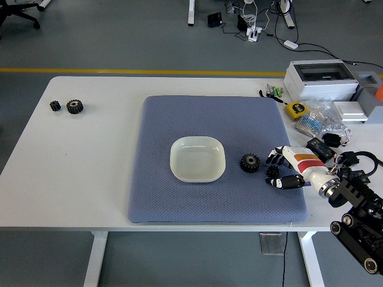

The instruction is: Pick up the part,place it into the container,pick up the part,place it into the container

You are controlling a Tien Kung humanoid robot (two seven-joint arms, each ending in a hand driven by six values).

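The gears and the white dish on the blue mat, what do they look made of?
The gear looks like dark metal or hard plastic: matte black with crisp teeth; which one is unclear. The dish looks like smooth, slightly translucent plastic with a soft sheen. The mat appears to be textured fabric or foam.

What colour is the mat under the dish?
Blue-grey mat, textured weave; head view.

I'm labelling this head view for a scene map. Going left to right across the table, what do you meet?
Small gear → larger gear → blue mat → white container → gear on the mat → right hand → white box.
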